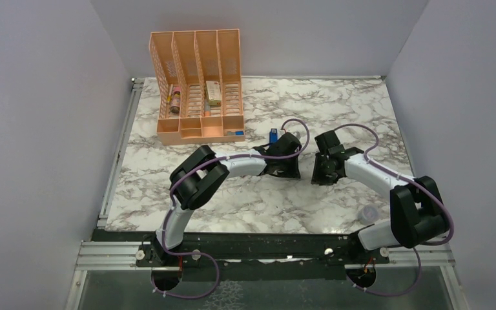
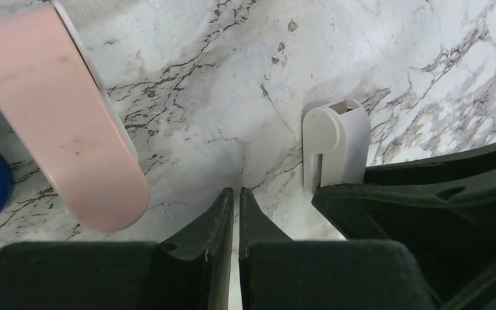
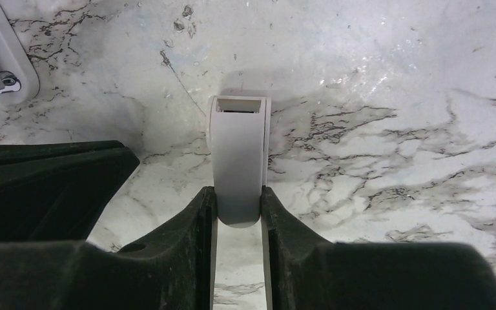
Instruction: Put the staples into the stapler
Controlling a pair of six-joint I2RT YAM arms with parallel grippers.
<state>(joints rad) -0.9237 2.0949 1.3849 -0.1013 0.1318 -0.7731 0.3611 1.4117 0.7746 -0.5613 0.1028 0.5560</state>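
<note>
The stapler (image 1: 272,135) is pink with a pale grey base. It lies on the marble surface (image 1: 245,213) about midway across and toward the far side, just right of the near right corner of the peach organizer (image 1: 200,137). It sits just beyond the left claw (image 2: 236,194), and part of it is hidden by that claw in the top view. The staples cannot be picked out with certainty; the small items lying in the organizer's slots are too tiny to identify.

The left claw is closed, its fingers nearly touching with nothing between them, low over the surface. In the left wrist view the long pink rounded stapler (image 2: 58,116) lies to the left of it.

Just right of the left claw, the right claw (image 3: 239,203) is clamped on a white curved piece (image 3: 237,155). One finger presses each side of its near end, and its open squared end points away. The two claws face each other near the middle of the surface, close together.

The stapler's pale grey base with a bit of metal (image 3: 6,58) lies at the far left in the right wrist view.
</note>
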